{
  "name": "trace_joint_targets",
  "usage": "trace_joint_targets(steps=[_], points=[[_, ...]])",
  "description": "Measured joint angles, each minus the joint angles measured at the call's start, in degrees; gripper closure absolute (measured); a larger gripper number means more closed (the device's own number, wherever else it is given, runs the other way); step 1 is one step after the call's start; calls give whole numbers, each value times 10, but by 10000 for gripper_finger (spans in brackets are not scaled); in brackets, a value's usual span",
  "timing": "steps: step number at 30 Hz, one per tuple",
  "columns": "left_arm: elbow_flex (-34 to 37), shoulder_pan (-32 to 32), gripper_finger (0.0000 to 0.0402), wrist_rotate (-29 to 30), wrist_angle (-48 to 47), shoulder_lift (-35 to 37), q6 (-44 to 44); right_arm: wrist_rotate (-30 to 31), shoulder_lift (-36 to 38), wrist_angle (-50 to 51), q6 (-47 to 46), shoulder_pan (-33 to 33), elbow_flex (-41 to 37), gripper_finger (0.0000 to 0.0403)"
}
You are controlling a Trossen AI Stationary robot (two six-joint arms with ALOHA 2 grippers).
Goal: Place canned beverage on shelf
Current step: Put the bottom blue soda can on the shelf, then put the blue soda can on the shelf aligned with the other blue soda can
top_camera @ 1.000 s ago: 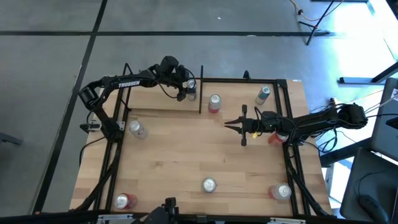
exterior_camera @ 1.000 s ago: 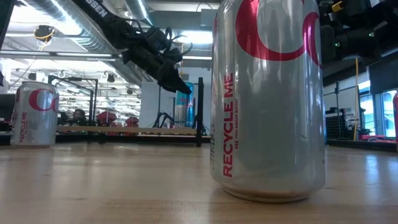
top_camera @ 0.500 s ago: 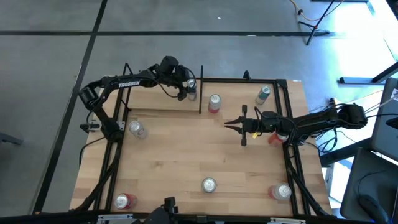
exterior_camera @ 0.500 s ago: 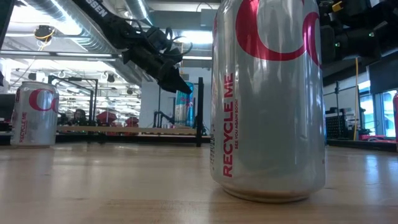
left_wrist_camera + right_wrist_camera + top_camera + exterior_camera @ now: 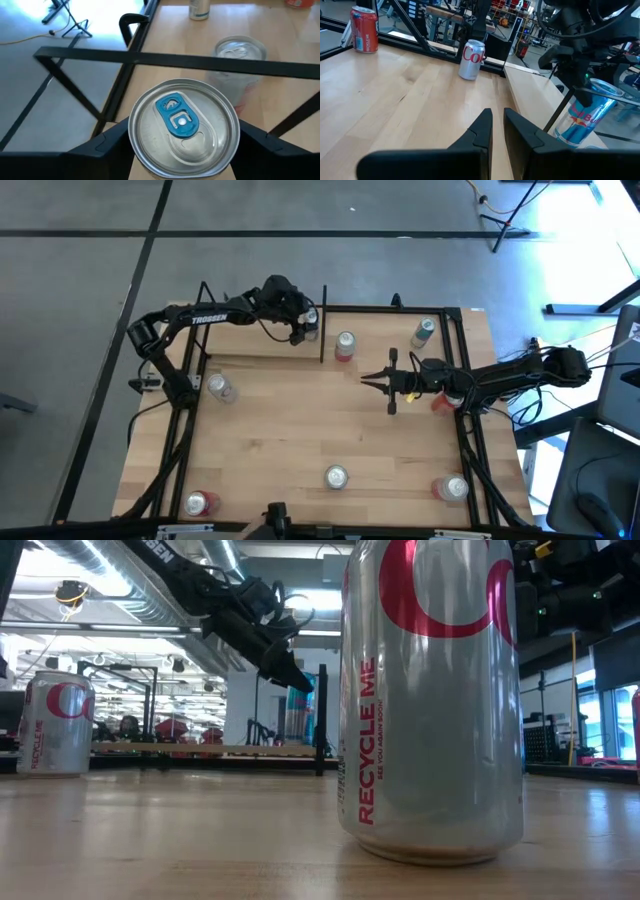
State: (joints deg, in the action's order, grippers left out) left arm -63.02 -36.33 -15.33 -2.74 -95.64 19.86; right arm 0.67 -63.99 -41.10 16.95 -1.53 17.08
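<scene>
From above, the left hand (image 5: 304, 326) sits over the shelf (image 5: 255, 345), a narrow light-wood ledge along the far edge of the desk (image 5: 300, 430). It closes around a blue-tabbed can (image 5: 309, 322), which stands on the shelf near the upright black post (image 5: 322, 330) at the shelf's end. Just past that post a red-and-silver can (image 5: 345, 345) stands on the desk. The right hand (image 5: 368, 383) hangs over the desk, beyond the post from the shelf, its fingers pressed together with nothing between them.

From desk height, a big silver can (image 5: 430, 700) fills the foreground. Far behind it the left hand (image 5: 290, 675) reaches down to the blue-tabbed can (image 5: 298, 715), which stands upright on the shelf (image 5: 200, 750) beside the black post (image 5: 321, 715).

The left wrist camera looks straight down onto the lid of the blue-tabbed can (image 5: 183, 125), with a dark finger (image 5: 107, 145) against each side of it. A black rod (image 5: 175, 59) of the shelf's frame crosses just beyond the can, and the red-and-silver can (image 5: 239, 62) stands past that rod.

The right wrist camera shows the right hand (image 5: 498, 131) with its fingers nearly touching and empty. Farther off, the left hand (image 5: 582, 95) grips the blue-tabbed can (image 5: 587, 117) on the shelf (image 5: 535, 100).
</scene>
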Motion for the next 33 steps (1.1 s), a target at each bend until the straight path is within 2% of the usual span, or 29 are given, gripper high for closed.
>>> trace_joint_targets(steps=[6,11,22,29,33], points=[[0,13,152,35,0,0,-11,0,0,0,0,0,0,364],[0,13,148,35,-2,0,-17,0,0,0,0,0,0,364],[1,13,53,69,-9,2,-37,-1,0,1,-1,0,0,364],[1,14,42,55,-22,84,-39,0,0,1,-1,0,0,364],[1,27,45,5,-55,153,-70,36,0,-4,11,0,0,364]])
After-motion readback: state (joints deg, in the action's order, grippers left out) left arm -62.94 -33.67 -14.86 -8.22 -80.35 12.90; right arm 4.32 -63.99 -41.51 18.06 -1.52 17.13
